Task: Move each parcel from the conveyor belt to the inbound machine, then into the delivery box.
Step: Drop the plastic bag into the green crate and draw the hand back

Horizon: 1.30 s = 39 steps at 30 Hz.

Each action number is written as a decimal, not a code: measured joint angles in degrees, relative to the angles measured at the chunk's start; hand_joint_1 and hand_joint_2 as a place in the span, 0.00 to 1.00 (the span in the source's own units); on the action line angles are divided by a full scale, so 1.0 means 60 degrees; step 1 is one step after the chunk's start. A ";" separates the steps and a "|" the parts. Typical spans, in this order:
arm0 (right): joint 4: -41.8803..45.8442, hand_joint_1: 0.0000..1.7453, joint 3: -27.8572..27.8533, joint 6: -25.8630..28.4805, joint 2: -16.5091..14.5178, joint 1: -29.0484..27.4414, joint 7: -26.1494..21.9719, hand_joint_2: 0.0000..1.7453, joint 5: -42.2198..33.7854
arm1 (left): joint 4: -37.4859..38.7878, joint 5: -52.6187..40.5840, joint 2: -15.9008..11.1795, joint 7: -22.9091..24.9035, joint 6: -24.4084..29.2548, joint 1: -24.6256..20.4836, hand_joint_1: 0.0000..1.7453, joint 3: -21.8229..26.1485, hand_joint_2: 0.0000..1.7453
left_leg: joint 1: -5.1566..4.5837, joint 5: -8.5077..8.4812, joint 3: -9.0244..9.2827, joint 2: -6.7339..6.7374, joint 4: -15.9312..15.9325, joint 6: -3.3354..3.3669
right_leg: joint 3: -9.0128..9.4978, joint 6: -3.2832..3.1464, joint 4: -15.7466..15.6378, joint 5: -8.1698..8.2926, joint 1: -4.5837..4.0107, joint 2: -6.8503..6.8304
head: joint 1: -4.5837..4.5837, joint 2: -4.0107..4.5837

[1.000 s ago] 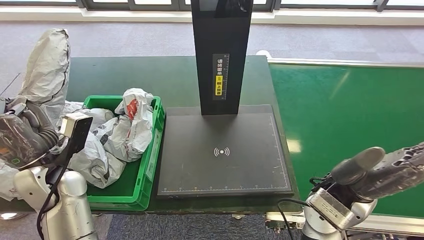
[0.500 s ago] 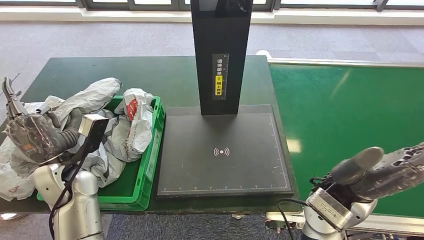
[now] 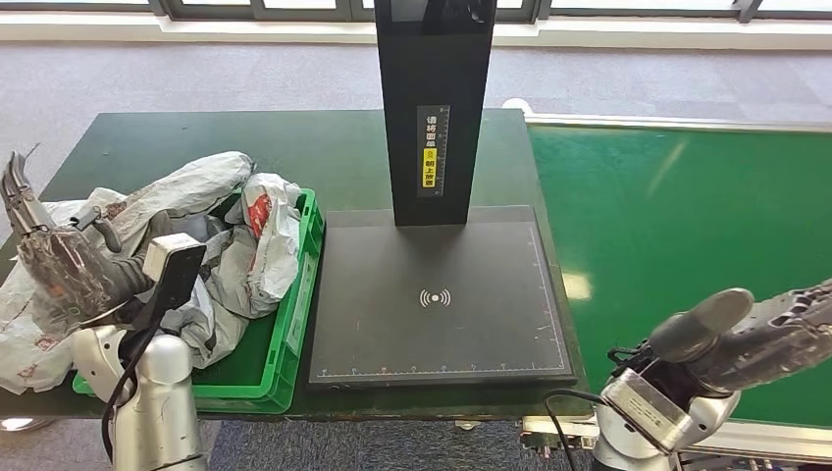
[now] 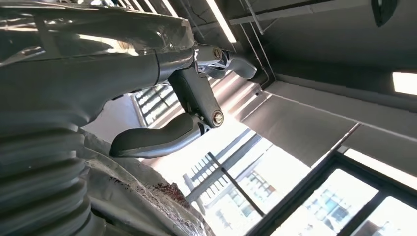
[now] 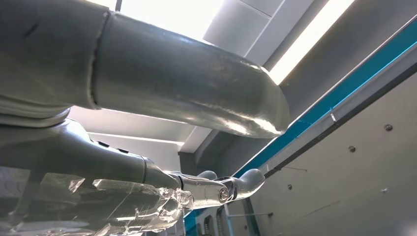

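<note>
Head view: a dark green table [image 3: 294, 147] carries a green plastic box [image 3: 285, 339] at 9 o'clock and a flat black scanner plate [image 3: 442, 294] at the centre, matt, with a white wireless mark and ruler ticks along its edges. A tall black post [image 3: 432, 98] rises from the plate's 12 o'clock edge and bears a yellow and white label. The smooth green belt [image 3: 677, 226] runs at 3 o'clock beside the table, edged by a pale metal rail.

The box is heaped with crumpled grey poly-bag parcels. One long grey parcel [image 3: 167, 191] lies across the box's 10 o'clock rim, wrinkled and glossy. A white parcel [image 3: 270, 231] with red print stands bunched against the rim nearest the plate. Another grey parcel [image 3: 29, 334] lies on the table beside the box at 8 o'clock.

The left hand [image 3: 59, 260] is at 9 o'clock above the heap, wrapped in clear creased film, its dark fingers [image 3: 15, 182] standing up and apart. In the left wrist view the fingers [image 4: 196, 105] are spread with nothing between them, so the hand is released; grey parcel film lies close beside the ribbed cover.

The right hand [image 3: 755, 329] is at 4 o'clock over the belt's near edge, thick thumb raised, fingers straight and apart, grasping nothing.
</note>
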<state>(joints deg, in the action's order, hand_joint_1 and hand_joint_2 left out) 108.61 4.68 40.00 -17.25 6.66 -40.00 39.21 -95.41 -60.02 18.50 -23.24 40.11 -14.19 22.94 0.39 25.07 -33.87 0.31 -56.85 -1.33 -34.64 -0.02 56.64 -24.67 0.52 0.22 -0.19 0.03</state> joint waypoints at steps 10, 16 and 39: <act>-0.0004 0.00 -0.0149 0.0000 0.0004 -0.0058 0.0000 0.00 -0.0026 | 0.0162 0.5554 -0.0149 -0.2821 -0.0507 0.0458 0.00 -0.2604 1.00 | -0.0001 0.0006 0.0000 -0.0012 -0.0002 0.0009 | 0.0008 0.0005 -0.0002 0.0000 0.0012 -0.0017 | 0.0003 0.0001; -0.0004 0.00 -0.0209 0.0000 0.0022 -0.0226 0.0001 0.00 -0.0078 | 0.0087 0.6113 -0.0242 -0.2833 -0.1296 0.0757 0.00 -0.3662 1.00 | -0.0001 0.0008 -0.0001 -0.0015 -0.0002 0.0010 | 0.0008 0.0005 -0.0002 0.0000 0.0010 -0.0016 | 0.0002 0.0001; -0.0032 0.00 -0.0295 0.0000 0.0023 -0.0237 0.0000 0.00 -0.0187 | -0.0191 0.6515 -0.0297 -0.2832 -0.1999 0.0980 0.00 -0.4454 1.00 | -0.0001 0.0008 -0.0001 -0.0016 -0.0001 0.0010 | 0.0009 0.0005 -0.0002 0.0000 0.0010 -0.0015 | 0.0001 0.0000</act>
<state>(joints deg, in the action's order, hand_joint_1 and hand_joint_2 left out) 108.42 2.91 40.00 -17.11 5.23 -40.00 38.09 -96.56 -20.93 16.72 -40.23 28.11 -8.31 -3.78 0.38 25.12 -33.88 0.21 -56.85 -1.26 -34.58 0.01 56.63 -24.68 0.58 0.13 -0.18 0.03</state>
